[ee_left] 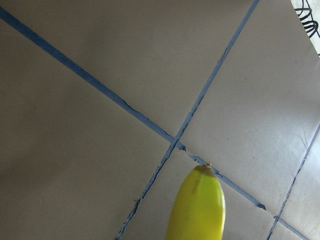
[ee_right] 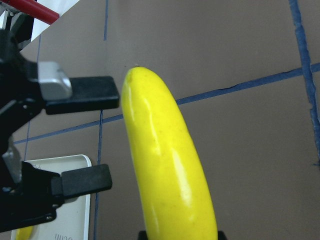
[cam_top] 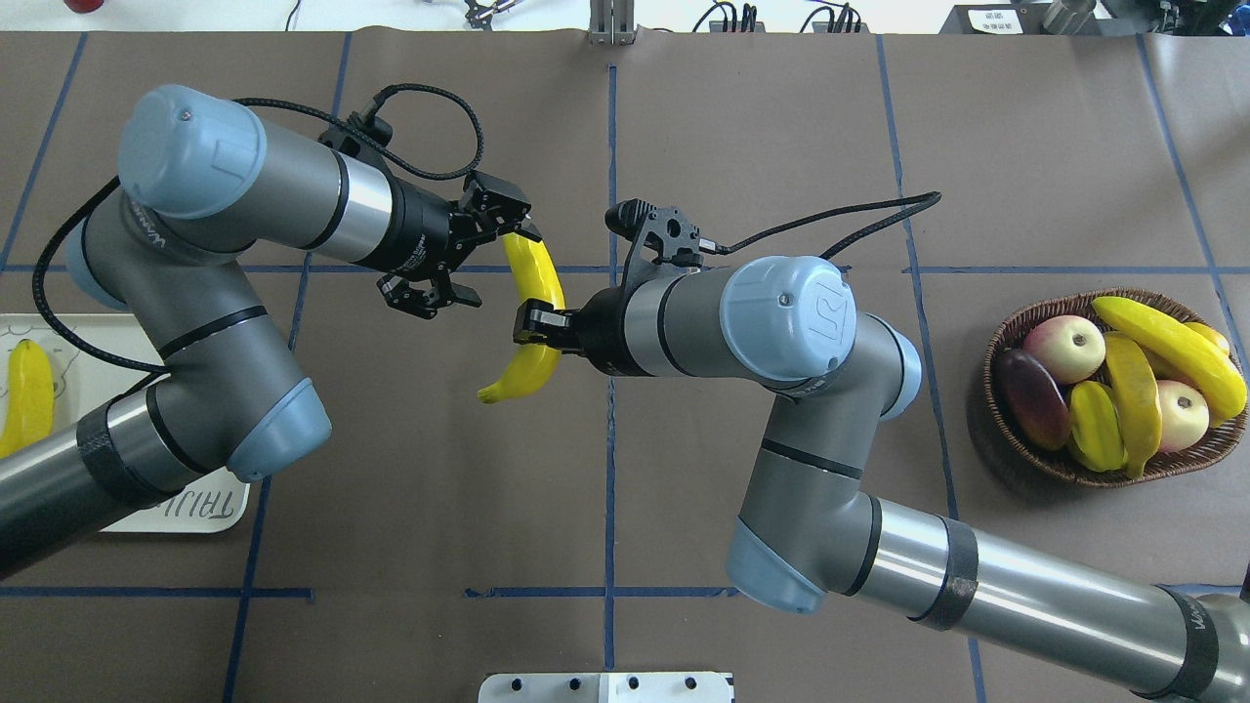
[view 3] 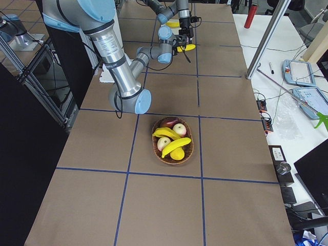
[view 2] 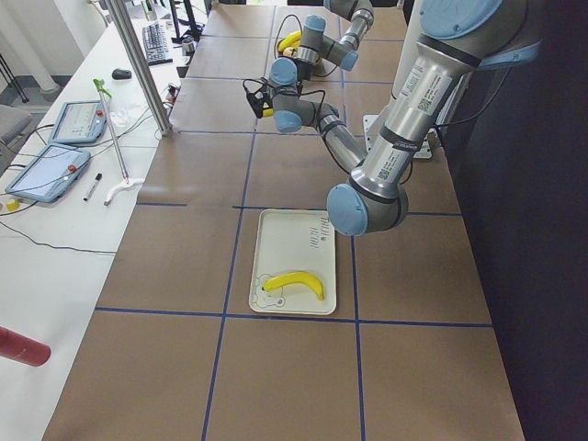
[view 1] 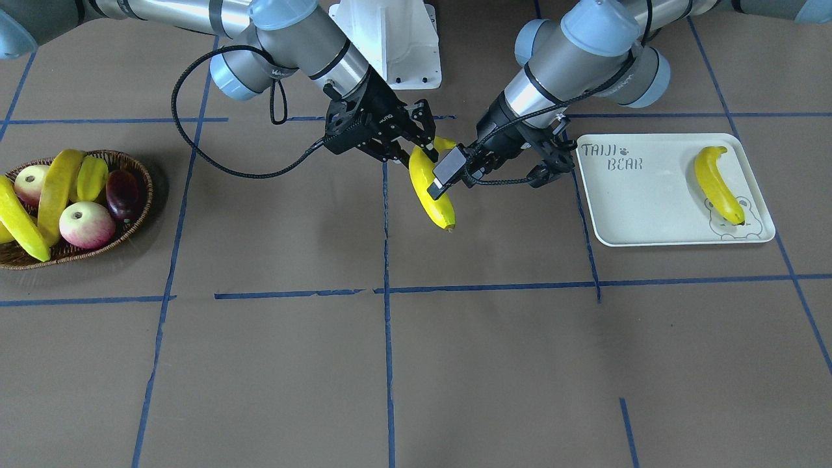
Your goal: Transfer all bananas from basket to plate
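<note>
Worktop covered in brown paper, gridded with blue tape lines. Wicker basket sits toward the robot's right end, cream plate well apart toward its left. White robot base stands at the far edge.

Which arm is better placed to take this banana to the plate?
Left. The plate lies on that arm's side, and the left end effector hangs open beside the banana that the right end effector grips.

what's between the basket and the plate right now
In the front-facing view, a banana held by the right gripper, with the open left gripper beside it; the rest is table with blue tape lines.
</note>
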Controlling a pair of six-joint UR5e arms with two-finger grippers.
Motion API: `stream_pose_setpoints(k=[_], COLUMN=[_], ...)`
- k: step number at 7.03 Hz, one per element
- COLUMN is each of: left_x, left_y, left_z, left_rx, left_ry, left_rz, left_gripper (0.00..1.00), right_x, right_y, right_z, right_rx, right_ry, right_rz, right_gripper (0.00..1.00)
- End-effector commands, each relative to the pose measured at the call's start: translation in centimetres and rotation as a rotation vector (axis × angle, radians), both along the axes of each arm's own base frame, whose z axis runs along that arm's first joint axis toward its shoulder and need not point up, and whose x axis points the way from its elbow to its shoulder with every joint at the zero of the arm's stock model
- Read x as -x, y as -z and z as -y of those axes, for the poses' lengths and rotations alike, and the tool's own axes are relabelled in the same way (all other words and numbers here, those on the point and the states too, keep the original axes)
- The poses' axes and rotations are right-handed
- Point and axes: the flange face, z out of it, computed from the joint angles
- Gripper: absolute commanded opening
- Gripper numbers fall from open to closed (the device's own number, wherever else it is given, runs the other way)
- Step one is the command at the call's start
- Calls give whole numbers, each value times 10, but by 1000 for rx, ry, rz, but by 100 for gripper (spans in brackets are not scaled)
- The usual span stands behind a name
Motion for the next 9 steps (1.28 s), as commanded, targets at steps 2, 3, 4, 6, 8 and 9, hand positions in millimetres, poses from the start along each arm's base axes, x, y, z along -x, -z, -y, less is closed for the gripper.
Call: stream_pose_setpoints(k=[2, 3, 4, 6, 8, 9], left_x=[-7, -11, -14, -16, -18, -18], left_y=[-1, 5, 5, 2, 2, 2], left_z=[0, 4, 6, 4, 2, 2], left_rx=[-2, -4, -2, 0, 0, 0], left_ry=[-2, 2, 2, -1, -6, -7], left_rz=[4, 3, 6, 10, 10, 9], left_gripper=[100, 99, 92, 87, 65, 52], right_x=[1, 4, 8, 7, 7, 7], right_y=[3, 3, 4, 9, 9, 9], right_z=[-3, -7, -12, -14, -14, -14], right_rx=[-3, -1, -2, -5, -5, -5], right_ry=[5, 13, 22, 23, 23, 23], right_rz=[5, 6, 7, 17, 17, 17], right_gripper=[5, 5, 6, 6, 6, 6])
